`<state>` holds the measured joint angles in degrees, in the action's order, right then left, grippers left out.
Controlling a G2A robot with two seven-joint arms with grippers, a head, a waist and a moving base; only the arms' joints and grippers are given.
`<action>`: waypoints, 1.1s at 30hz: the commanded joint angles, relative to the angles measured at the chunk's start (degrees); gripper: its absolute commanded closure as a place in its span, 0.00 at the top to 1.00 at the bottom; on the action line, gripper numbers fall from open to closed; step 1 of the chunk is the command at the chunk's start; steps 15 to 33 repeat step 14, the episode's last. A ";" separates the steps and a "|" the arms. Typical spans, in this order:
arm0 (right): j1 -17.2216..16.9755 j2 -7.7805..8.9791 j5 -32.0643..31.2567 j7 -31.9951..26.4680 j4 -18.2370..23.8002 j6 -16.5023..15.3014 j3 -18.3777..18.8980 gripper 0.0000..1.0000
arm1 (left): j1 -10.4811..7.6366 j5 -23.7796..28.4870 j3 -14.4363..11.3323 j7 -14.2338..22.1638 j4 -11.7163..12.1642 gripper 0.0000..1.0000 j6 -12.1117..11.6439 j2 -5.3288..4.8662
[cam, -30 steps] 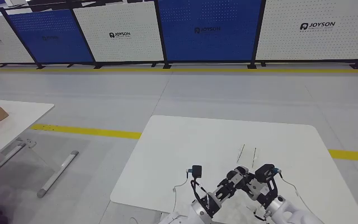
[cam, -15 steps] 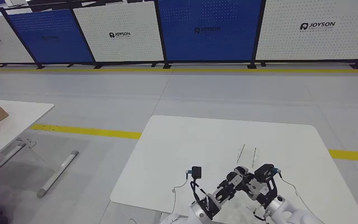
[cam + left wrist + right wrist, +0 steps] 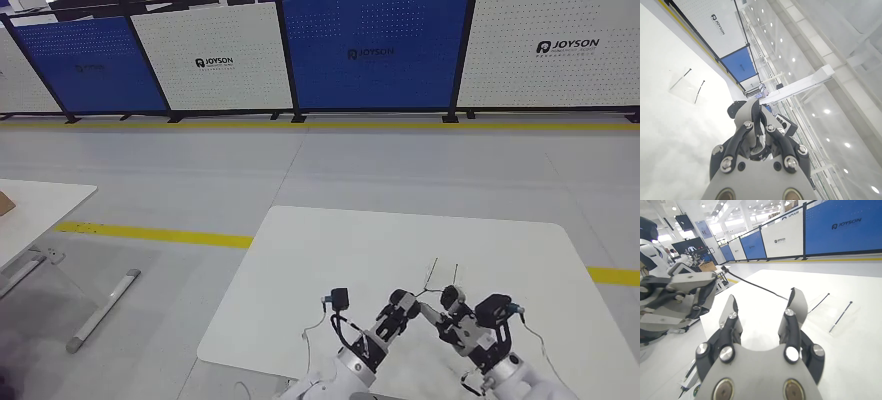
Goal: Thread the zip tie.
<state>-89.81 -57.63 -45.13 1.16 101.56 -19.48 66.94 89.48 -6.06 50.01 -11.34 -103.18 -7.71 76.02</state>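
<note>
Zip tie pinched by left gripper; right gripper spread wide.

so one thin black zip tie is pinched in the left gripper, poking straight out over the table, while a second zip tie and third zip tie lie flat side by side on it.

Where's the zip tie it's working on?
In the right wrist view, the zip tie hangs above the table, running from the shut left gripper to the open right gripper.
</note>
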 commanded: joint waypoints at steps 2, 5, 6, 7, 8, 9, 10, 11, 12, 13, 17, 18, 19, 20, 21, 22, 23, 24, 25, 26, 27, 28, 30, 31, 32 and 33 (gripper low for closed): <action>-1.92 0.42 1.67 3.23 0.44 0.00 2.40 1.00 | -0.23 1.63 0.90 0.58 0.54 0.00 0.01 -0.02; -4.28 0.90 4.40 7.28 0.91 0.00 5.44 1.00 | 0.18 2.64 2.12 0.82 0.59 0.00 -0.25 -0.18; -5.07 1.05 4.92 8.24 1.20 0.00 6.13 1.00 | 0.35 2.93 2.45 1.05 0.53 0.00 -0.33 -0.24; -5.84 1.20 5.65 9.52 1.43 0.00 6.97 1.00 | 0.53 3.21 2.83 1.25 0.50 0.00 -0.42 -0.31; -6.92 1.41 6.66 11.17 1.64 0.00 8.07 1.00 | 0.83 3.68 3.36 1.63 0.47 0.00 -0.52 -0.41; -7.70 1.56 7.31 12.16 1.87 0.00 8.74 1.00 | 1.04 4.04 3.71 2.00 0.42 0.00 -0.59 -0.48; -8.41 1.71 8.08 13.14 2.17 0.00 9.31 1.00 | 1.25 4.36 4.04 2.39 0.42 0.00 -0.60 -0.55; -9.31 1.92 9.19 14.16 2.42 0.00 9.96 1.00 | 1.52 4.79 4.47 3.00 0.46 0.00 -0.53 -0.66; -9.82 2.09 9.73 14.55 2.59 0.00 10.35 1.00 | 1.66 5.04 4.73 3.73 0.46 0.00 -0.21 -0.74; -10.19 2.26 9.98 14.61 2.77 0.00 10.60 1.00 | 1.73 5.03 4.91 4.71 0.54 0.00 0.42 -0.84; -10.42 2.44 10.04 14.26 2.88 0.00 10.67 1.00 | 1.70 5.10 5.11 5.78 0.42 0.00 1.10 -0.94; -10.42 2.44 10.04 14.26 2.88 0.00 10.67 1.00 | 1.70 5.10 5.11 5.78 0.42 0.00 1.10 -0.94; -10.42 2.44 10.04 14.26 2.88 0.00 10.67 1.00 | 1.70 5.10 5.11 5.78 0.42 0.00 1.10 -0.94; -10.42 2.44 10.04 14.26 2.88 0.00 10.67 1.00 | 1.70 5.10 5.11 5.78 0.42 0.00 1.10 -0.94; -10.42 2.44 10.04 14.26 2.88 0.00 10.67 1.00 | 1.70 5.10 5.11 5.78 0.42 0.00 1.10 -0.94; -10.42 2.44 10.04 14.26 2.88 0.00 10.67 1.00 | 1.70 5.10 5.11 5.78 0.42 0.00 1.10 -0.94; -10.42 2.44 10.04 14.26 2.88 0.00 10.67 1.00 | 1.70 5.10 5.11 5.78 0.42 0.00 1.10 -0.94; -10.42 2.44 10.04 14.26 2.88 0.00 10.67 1.00 | 1.70 5.10 5.11 5.78 0.42 0.00 1.10 -0.94; -10.42 2.44 10.04 14.26 2.88 0.00 10.67 1.00 | 1.70 5.10 5.11 5.78 0.42 0.00 1.10 -0.94; -10.42 2.44 10.04 14.26 2.88 0.00 10.67 1.00 | 1.70 5.10 5.11 5.78 0.42 0.00 1.10 -0.94; -10.42 2.44 10.04 14.26 2.88 0.00 10.67 1.00 | 1.70 5.10 5.11 5.78 0.42 0.00 1.10 -0.94; -10.42 2.44 10.04 14.26 2.88 0.00 10.67 1.00 | 1.70 5.10 5.11 5.78 0.42 0.00 1.10 -0.94; -10.42 2.44 10.04 14.26 2.88 0.00 10.67 1.00 | 1.70 5.10 5.11 5.78 0.42 0.00 1.10 -0.94; -10.42 2.44 10.04 14.26 2.88 0.00 10.67 1.00 | 1.70 5.10 5.11 5.78 0.42 0.00 1.10 -0.94; -10.42 2.44 10.04 14.26 2.88 0.00 10.67 1.00 | 1.70 5.10 5.11 5.78 0.42 0.00 1.10 -0.94; -10.42 2.44 10.04 14.26 2.88 0.00 10.67 1.00 | 1.70 5.10 5.11 5.78 0.42 0.00 1.10 -0.94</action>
